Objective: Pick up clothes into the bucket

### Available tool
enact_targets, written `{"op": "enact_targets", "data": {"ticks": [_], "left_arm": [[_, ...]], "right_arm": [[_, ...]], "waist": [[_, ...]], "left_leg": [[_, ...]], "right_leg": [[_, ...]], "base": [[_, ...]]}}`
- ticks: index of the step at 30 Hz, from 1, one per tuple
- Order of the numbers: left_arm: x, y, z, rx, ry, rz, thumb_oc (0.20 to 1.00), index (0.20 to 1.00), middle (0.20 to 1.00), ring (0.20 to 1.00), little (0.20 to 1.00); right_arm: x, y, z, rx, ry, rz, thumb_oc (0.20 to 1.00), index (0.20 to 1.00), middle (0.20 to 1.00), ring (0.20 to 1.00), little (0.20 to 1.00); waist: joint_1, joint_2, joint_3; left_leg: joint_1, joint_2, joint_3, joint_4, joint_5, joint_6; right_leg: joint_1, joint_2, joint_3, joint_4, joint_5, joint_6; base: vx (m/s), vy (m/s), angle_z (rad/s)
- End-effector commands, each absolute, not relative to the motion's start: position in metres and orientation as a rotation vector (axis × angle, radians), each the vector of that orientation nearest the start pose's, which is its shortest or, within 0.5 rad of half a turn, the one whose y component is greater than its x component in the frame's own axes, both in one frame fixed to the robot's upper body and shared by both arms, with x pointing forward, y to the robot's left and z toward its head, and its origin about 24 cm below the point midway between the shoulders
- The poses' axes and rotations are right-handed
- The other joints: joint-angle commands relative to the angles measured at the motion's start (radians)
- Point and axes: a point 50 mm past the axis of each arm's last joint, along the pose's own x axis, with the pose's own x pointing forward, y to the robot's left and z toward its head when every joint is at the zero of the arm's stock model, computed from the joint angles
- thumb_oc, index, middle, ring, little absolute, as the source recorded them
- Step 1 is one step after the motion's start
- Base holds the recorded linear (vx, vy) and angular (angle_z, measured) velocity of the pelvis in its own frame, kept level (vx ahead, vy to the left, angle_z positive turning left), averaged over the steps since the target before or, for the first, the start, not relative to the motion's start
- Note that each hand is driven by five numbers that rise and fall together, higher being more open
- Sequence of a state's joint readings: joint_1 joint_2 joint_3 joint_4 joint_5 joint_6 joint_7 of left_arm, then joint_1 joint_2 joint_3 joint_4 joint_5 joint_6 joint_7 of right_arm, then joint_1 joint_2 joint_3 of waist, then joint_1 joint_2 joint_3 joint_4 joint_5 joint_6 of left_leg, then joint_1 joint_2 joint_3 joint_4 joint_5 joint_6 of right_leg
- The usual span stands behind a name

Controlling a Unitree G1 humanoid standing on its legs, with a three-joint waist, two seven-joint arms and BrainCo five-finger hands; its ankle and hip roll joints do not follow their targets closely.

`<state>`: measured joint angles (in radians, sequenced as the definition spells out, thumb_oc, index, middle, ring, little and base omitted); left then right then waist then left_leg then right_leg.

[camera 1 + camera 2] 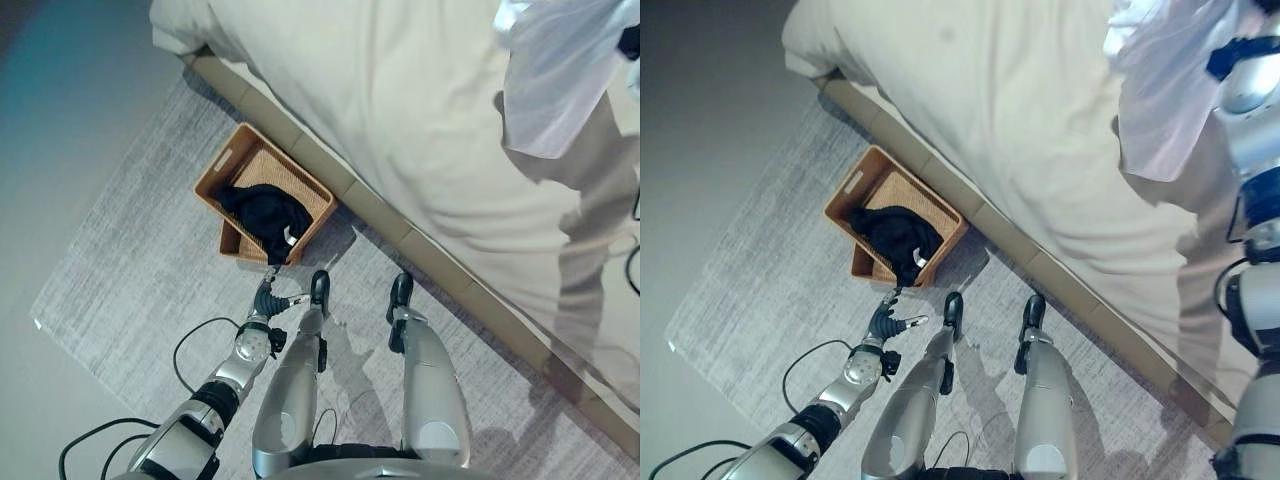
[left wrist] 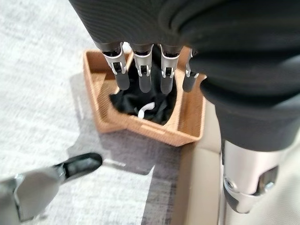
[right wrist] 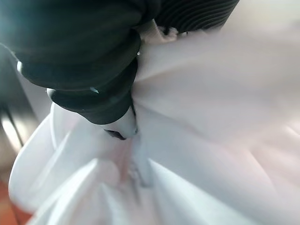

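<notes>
Your R hand [image 3: 93, 93] up over bed [image 1: 400, 120], bunched in white garment [image 1: 560, 80], grip hidden, can't tell. L hand [image 2: 150, 70] empty, fingers straight, above basket [image 1: 215, 175] holding black clothing [image 1: 265, 215].

Grey rug [image 1: 130, 260] on floor [image 1: 60, 120] — wicker basket [image 1: 225, 165] on rug, beside bed [image 1: 400, 120].

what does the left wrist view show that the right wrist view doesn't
The left wrist view alone shows the left hand with straight fingers above the woven basket on the grey rug, a black garment inside it. The right wrist view alone shows the right hand buried in white cloth, fingers hidden. Both share a dark ribbed cover up close.
</notes>
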<state>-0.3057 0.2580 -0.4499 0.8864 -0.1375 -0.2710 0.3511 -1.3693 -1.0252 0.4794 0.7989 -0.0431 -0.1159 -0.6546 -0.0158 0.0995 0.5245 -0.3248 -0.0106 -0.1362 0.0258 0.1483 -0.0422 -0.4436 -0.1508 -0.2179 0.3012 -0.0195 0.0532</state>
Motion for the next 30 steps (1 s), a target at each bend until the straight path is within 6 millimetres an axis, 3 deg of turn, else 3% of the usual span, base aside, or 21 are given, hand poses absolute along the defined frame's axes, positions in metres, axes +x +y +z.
{"op": "enact_targets", "data": {"ticks": [1, 6, 15, 22, 24, 25, 26, 30], "left_arm": [[0.246, 0.187, -0.071, 0.474, 0.365, 0.042, 1.0, 1.0, 1.0, 1.0, 1.0], [0.222, 0.204, -0.089, 0.526, 0.466, 0.055, 1.0, 1.0, 1.0, 1.0, 1.0], [0.187, 0.222, -0.112, 0.585, 0.622, 0.04, 1.0, 1.0, 1.0, 1.0, 1.0], [0.158, 0.227, -0.126, 0.554, 0.734, 0.035, 1.0, 1.0, 1.0, 1.0, 1.0], [0.151, 0.224, -0.13, 0.545, 0.759, 0.018, 1.0, 1.0, 1.0, 1.0, 1.0], [0.148, 0.224, -0.132, 0.548, 0.772, 0.01, 1.0, 1.0, 1.0, 1.0, 1.0], [0.144, 0.222, -0.134, 0.544, 0.788, -0.002, 1.0, 1.0, 1.0, 1.0, 1.0], [0.137, 0.219, -0.138, 0.534, 0.815, -0.019, 1.0, 1.0, 1.0, 1.0, 1.0]], "right_arm": [[0.294, -0.302, 0.438, -0.847, -1.09, -1.03, 0.2, 0.2, 0.2, 0.2, 0.2], [0.281, -0.302, 0.441, -0.862, -1.16, -1.061, 0.2, 0.2, 0.2, 0.2, 0.2], [0.283, -0.313, 0.432, -0.898, -1.094, -1.04, 0.2, 0.2, 0.2, 0.2, 0.2], [0.313, -0.318, 0.398, -0.965, -0.853, -0.829, 0.2, 0.2, 0.2, 0.2, 0.2], [0.324, -0.317, 0.382, -0.993, -0.778, -0.762, 0.906, 0.906, 0.906, 0.906, 0.906], [0.327, -0.318, 0.377, -0.997, -0.75, -0.746, 0.865, 0.865, 0.865, 0.865, 0.865], [0.333, -0.318, 0.367, -1.02, -0.702, -0.713, 0.2, 0.2, 0.2, 0.2, 0.2], [0.341, -0.322, 0.349, -1.046, -0.614, -0.679, 0.2, 0.2, 0.2, 0.2, 0.2]], "waist": [[0.003, -0.085, -0.059], [-0.012, -0.111, -0.148], [-0.02, -0.144, -0.257], [-0.021, -0.171, -0.324], [-0.022, -0.172, -0.334], [-0.021, -0.174, -0.337], [-0.019, -0.175, -0.341], [-0.02, -0.173, -0.349]], "left_leg": [[0.019, -0.022, -0.008, 0.074, -0.093, 0.002], [0.084, -0.019, 0.02, 0.07, -0.114, 0.003], [0.168, -0.007, 0.056, 0.065, -0.148, 0.001], [0.223, 0.004, 0.089, 0.055, -0.165, -0.002], [0.232, 0.006, 0.097, 0.051, -0.167, -0.002], [0.235, 0.007, 0.1, 0.049, -0.167, -0.002], [0.237, 0.008, 0.102, 0.048, -0.167, -0.002], [0.244, 0.008, 0.106, 0.04, -0.165, -0.002]], "right_leg": [[0.1, -0.018, 0.021, -0.015, -0.024, 0.051], [0.179, -0.001, 0.028, -0.079, -0.006, 0.059], [0.276, 0.02, 0.041, -0.137, -0.003, 0.065], [0.342, 0.032, 0.052, -0.197, 0.013, 0.069], [0.35, 0.034, 0.057, -0.21, 0.02, 0.07], [0.353, 0.035, 0.06, -0.215, 0.023, 0.069], [0.356, 0.036, 0.059, -0.219, 0.025, 0.07], [0.365, 0.036, 0.066, -0.232, 0.032, 0.07]], "base": [[0.05, 0.043, -0.16], [0.03, 0.038, -0.13], [0.05, 0.017, -0.13], [0.03, 0.0, -0.12], [0.02, -0.001, -0.19], [0.01, 0.004, -0.19], [0.01, 0.003, -0.17], [0.0, 0.004, -0.04]]}}
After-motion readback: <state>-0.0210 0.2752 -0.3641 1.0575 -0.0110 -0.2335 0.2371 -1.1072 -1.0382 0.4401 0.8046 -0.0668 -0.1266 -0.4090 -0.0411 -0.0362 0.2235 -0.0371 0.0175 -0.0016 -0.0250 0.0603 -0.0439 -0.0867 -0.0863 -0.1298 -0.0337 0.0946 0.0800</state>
